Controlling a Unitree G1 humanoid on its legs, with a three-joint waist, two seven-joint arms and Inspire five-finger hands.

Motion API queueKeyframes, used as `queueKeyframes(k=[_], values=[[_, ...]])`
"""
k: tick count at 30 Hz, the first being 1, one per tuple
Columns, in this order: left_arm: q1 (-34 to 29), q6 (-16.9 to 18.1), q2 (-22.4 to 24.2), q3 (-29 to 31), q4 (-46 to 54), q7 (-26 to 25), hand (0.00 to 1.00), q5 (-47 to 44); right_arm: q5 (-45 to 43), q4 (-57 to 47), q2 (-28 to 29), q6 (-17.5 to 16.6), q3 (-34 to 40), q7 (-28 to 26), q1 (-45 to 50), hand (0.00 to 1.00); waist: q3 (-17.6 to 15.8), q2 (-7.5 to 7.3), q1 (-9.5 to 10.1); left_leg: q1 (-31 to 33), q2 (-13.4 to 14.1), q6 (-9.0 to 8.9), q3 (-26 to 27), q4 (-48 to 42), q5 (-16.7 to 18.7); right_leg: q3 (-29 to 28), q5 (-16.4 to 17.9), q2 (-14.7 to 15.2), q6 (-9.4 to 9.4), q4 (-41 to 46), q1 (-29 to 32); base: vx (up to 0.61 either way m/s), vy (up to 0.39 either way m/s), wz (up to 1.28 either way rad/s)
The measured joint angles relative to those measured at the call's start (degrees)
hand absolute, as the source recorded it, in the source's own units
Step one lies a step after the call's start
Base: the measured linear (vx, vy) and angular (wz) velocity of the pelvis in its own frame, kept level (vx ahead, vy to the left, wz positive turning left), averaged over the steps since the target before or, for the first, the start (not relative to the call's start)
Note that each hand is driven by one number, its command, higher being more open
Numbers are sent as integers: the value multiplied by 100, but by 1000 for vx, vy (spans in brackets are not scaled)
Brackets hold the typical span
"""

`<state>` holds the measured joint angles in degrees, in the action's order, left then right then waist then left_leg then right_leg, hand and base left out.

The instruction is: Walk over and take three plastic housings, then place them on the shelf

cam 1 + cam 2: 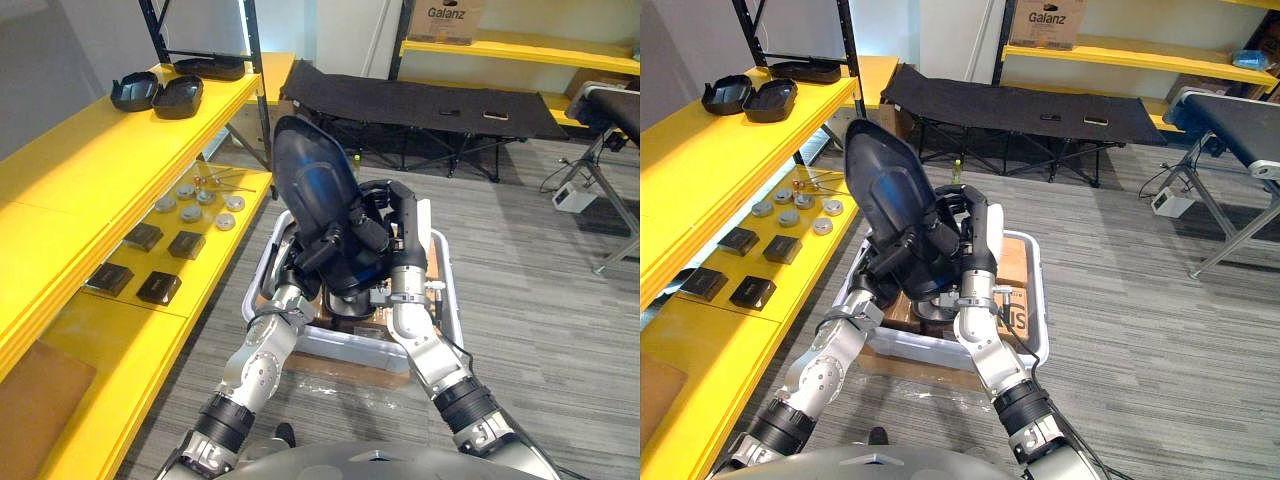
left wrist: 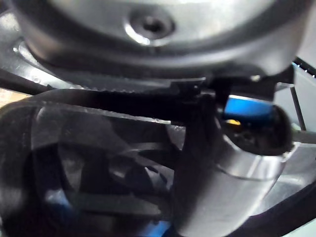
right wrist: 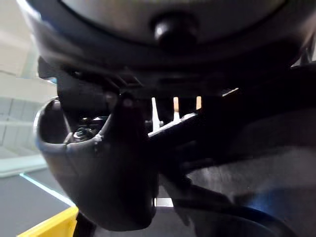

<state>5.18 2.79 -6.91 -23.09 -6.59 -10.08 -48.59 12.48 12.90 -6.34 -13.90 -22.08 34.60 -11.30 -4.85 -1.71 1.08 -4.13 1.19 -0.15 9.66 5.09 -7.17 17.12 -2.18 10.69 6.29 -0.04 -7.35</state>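
Fingers of my left hand (image 1: 322, 252) and my right hand (image 1: 385, 232) curl round the lower end of a large black moulded plastic housing (image 1: 315, 180). I hold it upright above a white plastic crate (image 1: 447, 292). Three smaller black plastic housings (image 1: 178, 97) lie on the yellow shelf (image 1: 90, 170) to my left.

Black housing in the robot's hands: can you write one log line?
held: black housing; left hand: curled on it; right hand: curled on it; place: over white bin; shelf: three housings
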Motion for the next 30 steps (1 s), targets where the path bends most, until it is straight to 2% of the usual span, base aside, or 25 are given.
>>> queueKeyframes(k=[4,8,9,13,15,17,19,21,25,28,30], values=[[-5,335,-14,-96,2,-187,0,44,15,-36,79,1,-17,25,-2,0,4,-8,16,-5,-14,0,9,0,0,1,3,4,-3,15,7,0,0,0],[-16,652,80,-119,93,-501,0,810,3,-141,241,1,-18,108,-1,0,2,-14,4,-7,-31,-23,7,0,16,6,29,23,-41,50,19,0,0,0],[-38,725,101,-113,228,-648,0,1130,-6,-238,282,0,-16,134,0,100,0,-20,3,-10,-31,-23,5,0,15,7,40,24,-56,73,25,0,0,0],[-48,935,188,-50,362,-978,0,2016,-56,-407,290,-25,-32,139,36,100,9,-49,5,-31,-28,-29,-14,1,11,33,62,23,-82,85,29,-11,5,2],[-57,937,203,-10,499,-1201,0,2366,-121,-438,285,-219,-88,147,121,100,12,-58,9,-30,-28,-29,-15,1,11,36,63,23,-82,84,28,0,0,0],[-61,948,328,204,717,-1551,0,2671,-212,-440,295,-416,-239,146,293,100,9,-82,-7,-29,-27,-29,-13,0,11,36,63,23,-83,82,31,0,0,0],[-61,1001,558,418,927,-1849,0,3059,-230,-438,353,-427,-268,96,518,100,12,-114,1,-27,-28,-30,-17,0,11,45,64,23,-86,81,27,0,0,0],[-61,1140,597,580,956,-2020,0,3638,-544,-438,403,-492,-246,-38,594,100,13,-121,-12,-26,-27,-31,-19,0,12,48,65,23,-87,79,26,0,0,0],[-149,1133,574,639,1328,-2315,0,4830,-1615,-467,382,-713,166,-914,699,100,5,-145,-6,-17,-31,-30,-25,0,13,52,65,25,-87,71,26,0,0,0],[-160,1102,496,728,1440,-2388,0,5483,-1991,-695,352,-814,628,-1381,950,100,5,-146,-25,-13,-31,-31,-16,0,17,42,64,24,-85,41,26,0,0,-1],[-357,1076,467,715,1610,-2383,0,5845,-2085,-940,225,-831,789,-1778,1116,100,4,-147,-134,-12,-31,-37,20,1,35,-2,60,19,-75,-2,31,0,0,-8]])
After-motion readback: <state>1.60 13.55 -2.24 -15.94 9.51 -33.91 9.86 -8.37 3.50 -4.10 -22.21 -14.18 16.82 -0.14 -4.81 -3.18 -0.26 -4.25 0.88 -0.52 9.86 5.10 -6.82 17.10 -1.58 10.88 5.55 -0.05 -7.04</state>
